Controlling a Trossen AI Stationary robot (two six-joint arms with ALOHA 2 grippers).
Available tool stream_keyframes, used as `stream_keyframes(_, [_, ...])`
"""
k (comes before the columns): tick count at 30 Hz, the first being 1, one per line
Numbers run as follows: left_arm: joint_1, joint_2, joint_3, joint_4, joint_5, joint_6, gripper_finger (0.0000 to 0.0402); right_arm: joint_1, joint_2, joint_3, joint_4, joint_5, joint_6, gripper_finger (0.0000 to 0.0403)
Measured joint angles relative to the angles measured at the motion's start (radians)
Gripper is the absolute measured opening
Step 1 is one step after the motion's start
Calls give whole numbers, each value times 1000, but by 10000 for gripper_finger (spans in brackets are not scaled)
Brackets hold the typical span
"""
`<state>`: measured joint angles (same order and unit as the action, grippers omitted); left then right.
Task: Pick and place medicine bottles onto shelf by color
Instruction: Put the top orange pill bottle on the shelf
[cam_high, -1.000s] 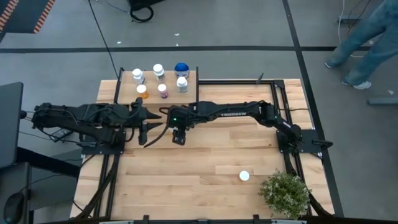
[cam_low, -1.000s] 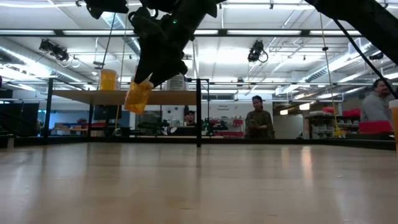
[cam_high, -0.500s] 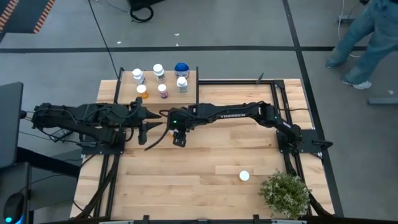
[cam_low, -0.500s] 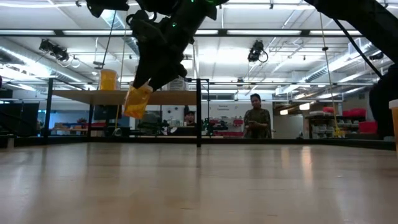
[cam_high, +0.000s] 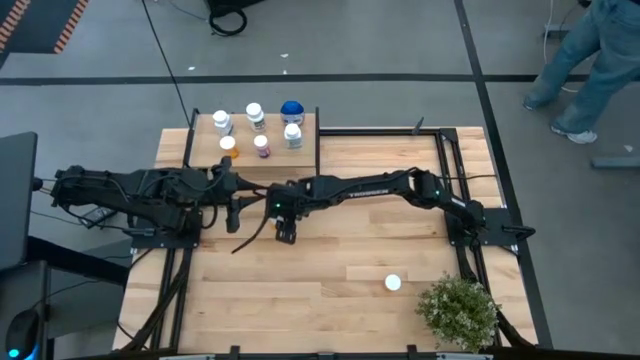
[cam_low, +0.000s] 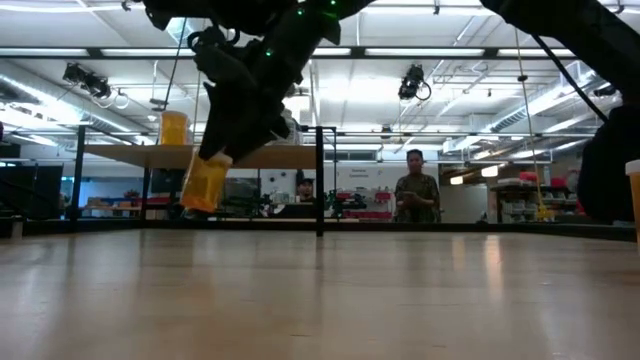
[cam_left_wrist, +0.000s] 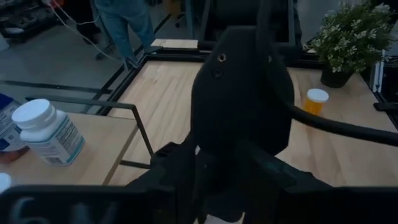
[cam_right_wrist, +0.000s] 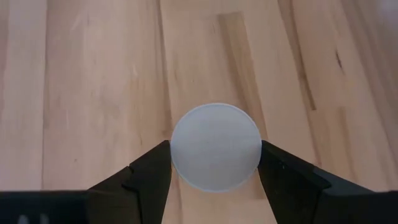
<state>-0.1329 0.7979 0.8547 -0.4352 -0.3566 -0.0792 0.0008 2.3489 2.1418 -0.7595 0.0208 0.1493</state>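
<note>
An orange bottle (cam_low: 205, 182) hangs in mid-air above the table, amber and see-through in the low view, slightly tilted, its lower end clear of the wood. From the right wrist view its white cap (cam_right_wrist: 216, 147) is a flat pale disc, and the two dark fingers (cam_right_wrist: 149, 169) press on it from either side, so the right gripper (cam_right_wrist: 216, 163) is pinching that bottle. In the high view the right gripper (cam_high: 285, 222) sits near the middle of the table (cam_high: 330, 290), just in front of the shelf (cam_high: 306, 160), with its arm stretched across from the right side. On the shelf, the light-wood board at the table's far left corner, stand six bottles: a white-capped one (cam_high: 222, 122) at the far left, another white-capped one (cam_high: 255, 115) beside it, the wider blue-topped bottle (cam_high: 291, 110) at the far right, a white bottle (cam_high: 292, 135) in front of that, a pinkish bottle (cam_high: 261, 146) in the middle front and an orange one (cam_high: 228, 147) at the left front. One more orange, white-capped bottle (cam_high: 393, 283) stands alone near the table's front right, just beside the green potted plant (cam_high: 458, 310). The left gripper (cam_high: 235, 195) waits close to the right one, beside the shelf's front edge; whether its fingers are spread or closed, I cannot tell. A person in blue trousers (cam_high: 590, 60) walks on the floor beyond the table's right, and another person (cam_low: 414, 198) stands far back in the room.
</note>
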Motion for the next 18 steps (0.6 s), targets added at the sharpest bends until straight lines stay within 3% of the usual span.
stream_keyframes(8, [0,14,-29,17,-119,35,116,8,4,-48,33,0,19,229])
stream_keyframes(18, [1,13,-45,49,-141,31,114,9,2,-46,55,0,15,230])
